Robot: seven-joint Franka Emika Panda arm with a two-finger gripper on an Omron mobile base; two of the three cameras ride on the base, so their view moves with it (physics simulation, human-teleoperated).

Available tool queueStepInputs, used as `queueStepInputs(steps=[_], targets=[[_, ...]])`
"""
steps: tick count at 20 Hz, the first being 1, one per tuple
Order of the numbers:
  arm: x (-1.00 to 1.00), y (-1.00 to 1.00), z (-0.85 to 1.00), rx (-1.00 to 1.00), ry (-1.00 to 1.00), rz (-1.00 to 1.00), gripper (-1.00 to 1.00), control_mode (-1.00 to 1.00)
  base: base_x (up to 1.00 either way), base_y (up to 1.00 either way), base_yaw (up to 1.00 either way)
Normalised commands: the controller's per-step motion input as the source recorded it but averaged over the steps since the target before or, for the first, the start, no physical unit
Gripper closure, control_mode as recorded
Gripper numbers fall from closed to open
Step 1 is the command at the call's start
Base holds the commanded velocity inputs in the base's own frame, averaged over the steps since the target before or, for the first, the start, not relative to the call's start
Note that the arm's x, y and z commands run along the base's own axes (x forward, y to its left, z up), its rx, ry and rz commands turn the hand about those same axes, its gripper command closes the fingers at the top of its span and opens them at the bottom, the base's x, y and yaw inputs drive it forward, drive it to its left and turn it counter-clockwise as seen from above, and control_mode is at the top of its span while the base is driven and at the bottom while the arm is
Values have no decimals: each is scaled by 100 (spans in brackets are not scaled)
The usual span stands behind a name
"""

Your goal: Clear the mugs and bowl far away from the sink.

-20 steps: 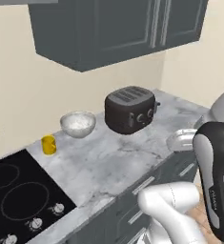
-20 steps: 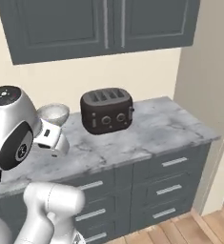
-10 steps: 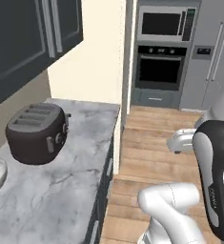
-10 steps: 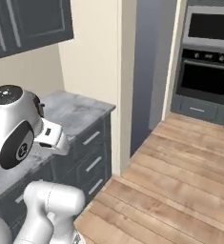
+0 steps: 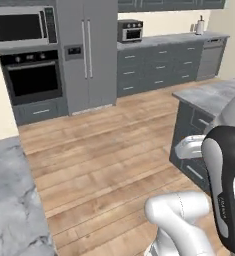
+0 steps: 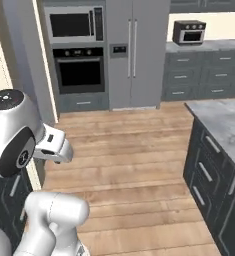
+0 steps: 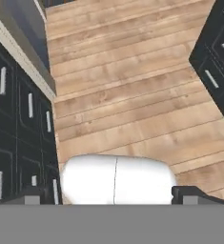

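The base had swung away from the marble surface (image 5: 9,200) with the toaster, bowl and yellow mug; both base views now faced wooden floor (image 6: 134,165) and wall oven (image 6: 81,75). The tool (image 7: 111,194) stood wide open, empty, nothing cleared yet

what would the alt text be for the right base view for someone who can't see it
A rendered kitchen seen over a white robot arm at lower left, looking across a bare light wooden plank floor. Against the far wall stand a silver-grey built-in microwave above a black wall oven, and a tall grey refrigerator. A grey marble-topped counter with dark drawers stands right.
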Motion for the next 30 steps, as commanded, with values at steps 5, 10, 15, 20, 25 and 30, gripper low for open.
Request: queueStepInputs(steps=[5,10,15,20,25,30], targets=[[0,0,0,0,0,0,-100,100,0,0,-100],[0,0,0,0,0,0,-100,100,0,0,-100],[0,0,0,0,0,0,-100,100,0,0,-100],[0,0,0,0,0,0,-100,100,59,5,-71],[0,0,0,0,0,0,-100,100,100,15,-26],[0,0,0,0,0,0,-100,100,100,0,-19]])
